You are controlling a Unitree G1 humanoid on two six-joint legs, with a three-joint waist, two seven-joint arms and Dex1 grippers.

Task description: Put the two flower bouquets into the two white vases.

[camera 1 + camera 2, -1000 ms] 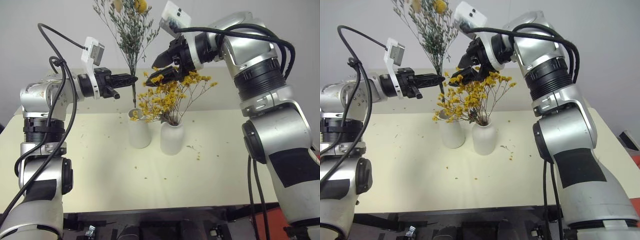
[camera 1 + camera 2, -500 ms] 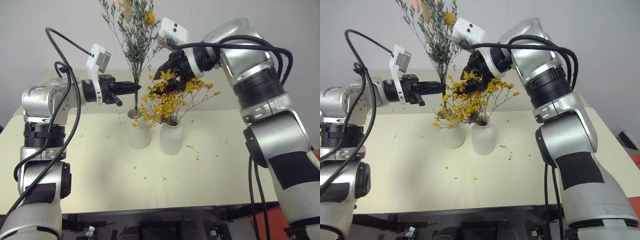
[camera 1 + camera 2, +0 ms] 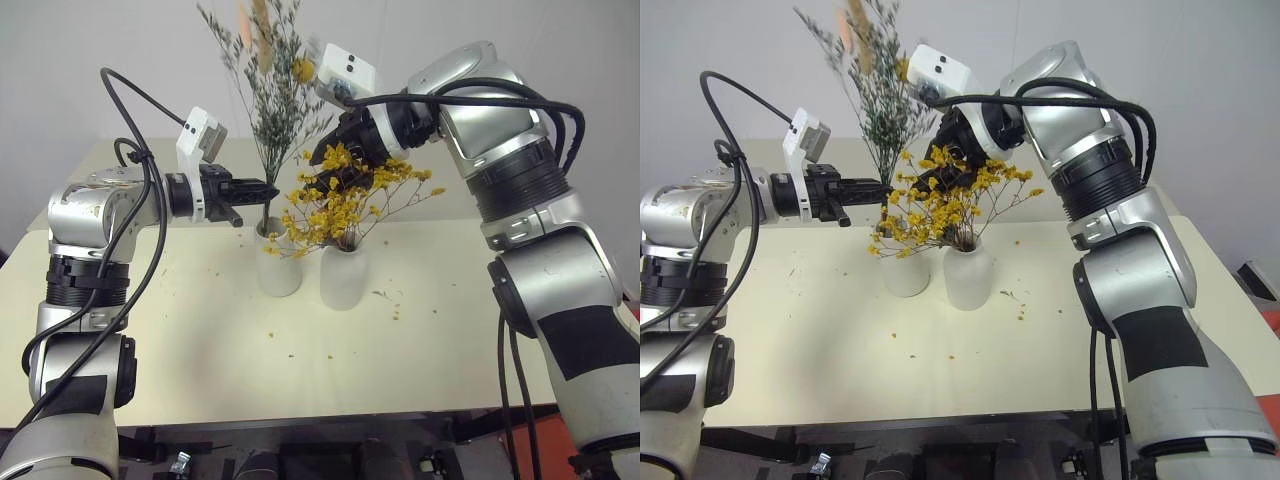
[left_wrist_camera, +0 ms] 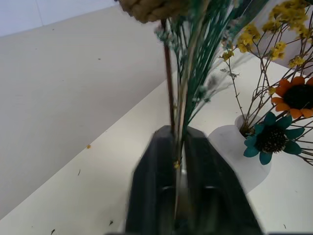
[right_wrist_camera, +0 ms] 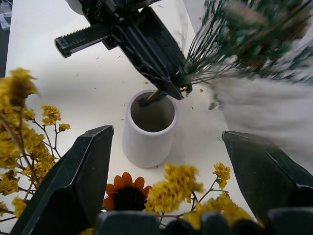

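Left claw [image 4: 178, 161] fingers pinching grey-green bouquet [image 4: 195, 58] stems, yellow bouquet [image 4: 274, 44] in white vase [image 4: 230, 147] beside

2 head views down over the table [image 3: 200, 330]; 2 close wrist views, all sharing the yellow bouquet.

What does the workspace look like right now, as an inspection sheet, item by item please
Surface: cream table.
Job's things: yellow bouquet stands in the narrow-necked vase; grey-green bouquet has its stems in the mouth of the wide vase.
Clutter: petal crumbs scattered on the table.
Grippers: left claw closed on the grey-green stems; right claw open above the yellow blossoms.
Cables: black cables looped along both arms.
Surroundings: plain pale wall.
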